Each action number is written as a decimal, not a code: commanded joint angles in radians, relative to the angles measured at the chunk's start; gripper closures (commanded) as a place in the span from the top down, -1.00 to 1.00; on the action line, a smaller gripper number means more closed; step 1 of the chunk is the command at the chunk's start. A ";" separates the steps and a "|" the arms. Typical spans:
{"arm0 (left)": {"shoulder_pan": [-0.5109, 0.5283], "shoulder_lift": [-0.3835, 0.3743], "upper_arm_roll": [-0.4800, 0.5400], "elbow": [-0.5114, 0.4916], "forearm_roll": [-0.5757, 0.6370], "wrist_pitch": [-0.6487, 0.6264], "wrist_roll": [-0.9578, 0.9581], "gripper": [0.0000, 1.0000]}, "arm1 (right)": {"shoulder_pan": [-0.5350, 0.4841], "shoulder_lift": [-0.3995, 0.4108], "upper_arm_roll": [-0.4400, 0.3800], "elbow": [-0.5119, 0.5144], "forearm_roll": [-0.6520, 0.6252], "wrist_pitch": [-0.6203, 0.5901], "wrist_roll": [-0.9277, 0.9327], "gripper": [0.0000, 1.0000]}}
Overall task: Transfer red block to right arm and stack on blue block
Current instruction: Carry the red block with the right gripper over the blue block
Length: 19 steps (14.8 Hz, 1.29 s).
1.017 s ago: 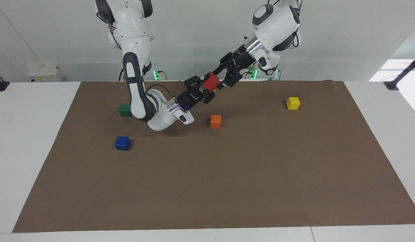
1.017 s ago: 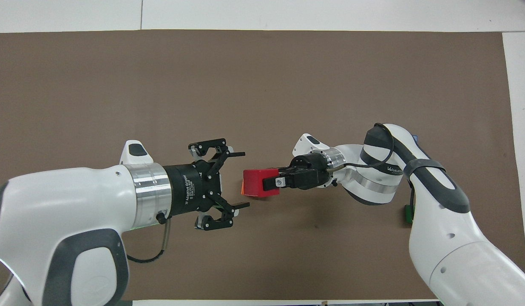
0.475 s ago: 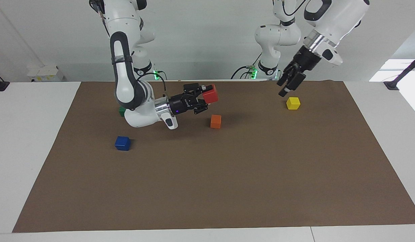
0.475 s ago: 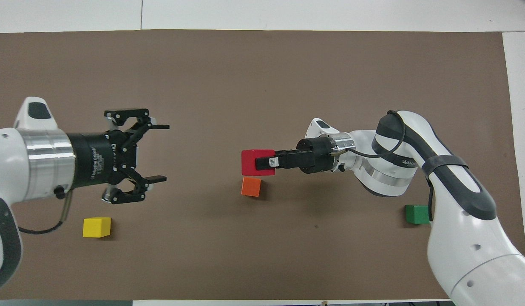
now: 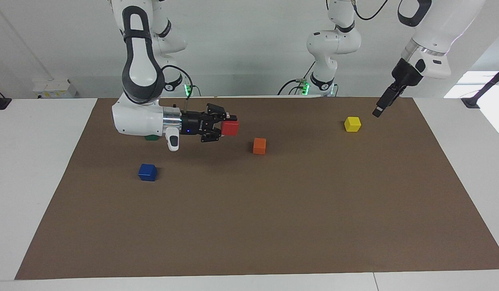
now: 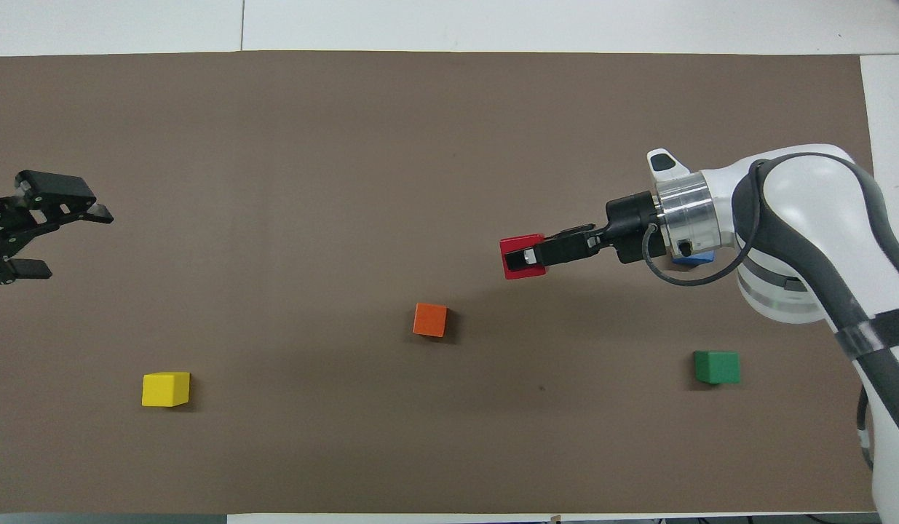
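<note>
Red block (image 5: pixel 230 128) sits clamped in the right claw (image 5: pixel 223 128), held level in the air over the mat between the orange cube (image 5: pixel 259 146) and the blue block (image 5: pixel 147 172), which rests toward the right arm's corner of the desk. To my eye the claw should swing over the blue block, turn fingers-down, square the faces and lower gently before letting go. The left claw (image 5: pixel 379 110) waits spread wide and empty, above the mat's edge beside the yellow cube (image 5: pixel 352 124).

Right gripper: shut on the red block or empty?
Shut on it: the right gripper clamps the red block in the air above the mat.
</note>
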<state>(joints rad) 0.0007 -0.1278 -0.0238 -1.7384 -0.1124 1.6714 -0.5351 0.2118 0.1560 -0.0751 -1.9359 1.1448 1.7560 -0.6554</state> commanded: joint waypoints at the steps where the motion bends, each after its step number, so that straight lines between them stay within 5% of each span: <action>1: 0.027 0.066 0.002 0.128 0.129 -0.131 0.211 1.00 | -0.032 -0.010 0.008 0.096 -0.269 0.028 0.143 -1.00; 6: 0.025 0.129 0.004 0.281 0.201 -0.294 0.365 1.00 | -0.058 -0.012 0.006 0.193 -0.763 0.061 0.298 -1.00; 11: 0.022 0.020 0.004 0.079 0.198 -0.256 0.371 1.00 | -0.072 -0.015 0.008 0.175 -1.083 0.129 0.551 -1.00; 16: -0.036 0.059 0.068 0.129 0.197 -0.254 0.420 1.00 | -0.106 -0.009 0.008 -0.018 -1.154 0.377 0.661 -1.00; 19: -0.036 0.059 0.058 0.131 0.197 -0.234 0.425 1.00 | -0.124 0.014 0.006 -0.040 -1.178 0.410 0.685 -1.00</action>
<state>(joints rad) -0.0145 -0.0627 0.0250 -1.6040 0.0594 1.4145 -0.1268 0.1122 0.1752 -0.0802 -1.9513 0.0074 2.1423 -0.0068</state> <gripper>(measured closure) 0.000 0.436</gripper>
